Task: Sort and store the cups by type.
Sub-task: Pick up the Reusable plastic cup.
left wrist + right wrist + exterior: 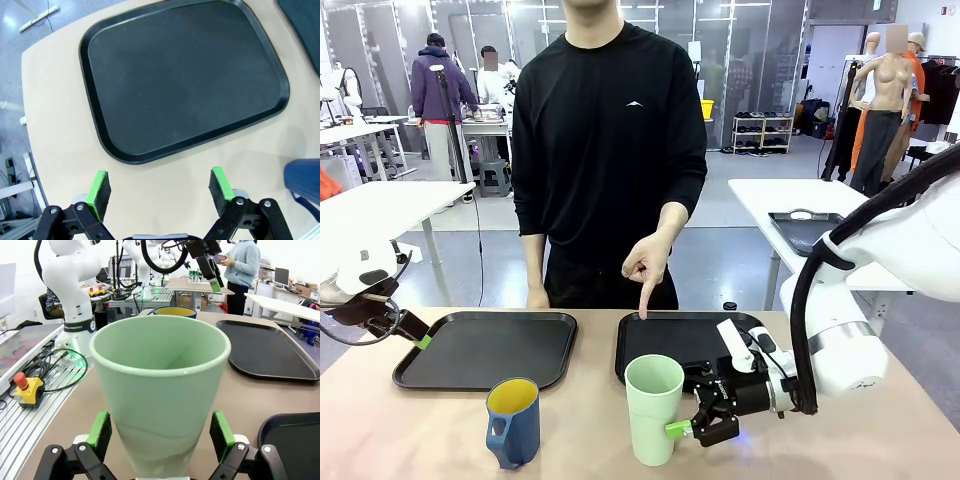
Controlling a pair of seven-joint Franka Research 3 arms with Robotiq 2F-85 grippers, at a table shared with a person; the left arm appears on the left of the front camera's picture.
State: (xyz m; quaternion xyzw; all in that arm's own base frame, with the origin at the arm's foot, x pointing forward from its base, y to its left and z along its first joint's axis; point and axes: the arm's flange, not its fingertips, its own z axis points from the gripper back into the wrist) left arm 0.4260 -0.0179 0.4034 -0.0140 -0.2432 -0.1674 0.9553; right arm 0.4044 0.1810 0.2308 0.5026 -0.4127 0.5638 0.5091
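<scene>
**Right claw straddles the tumbler, left claw wide open over the table**

In the front view's lower centre, the pale green tumbler (653, 410) stands upright on the table (590, 440). The right gripper (695, 418) is spread wide, its pads close beside the tumbler's walls low down. The blue mug (513, 420) stands at lower left, apart from it. Just behind the tumbler lies the right tray (690, 335), and a person's hand (648, 265) points down at its far rim. At mid-left, the left gripper (160, 182) gapes wide, holding nothing, near the left tray (185, 75).

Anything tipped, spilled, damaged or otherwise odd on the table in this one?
Nothing stands out. The green tumbler and blue mug stand upright on the table, the left tray and right tray lie flat, and the right tool sits open around the tumbler.
</scene>
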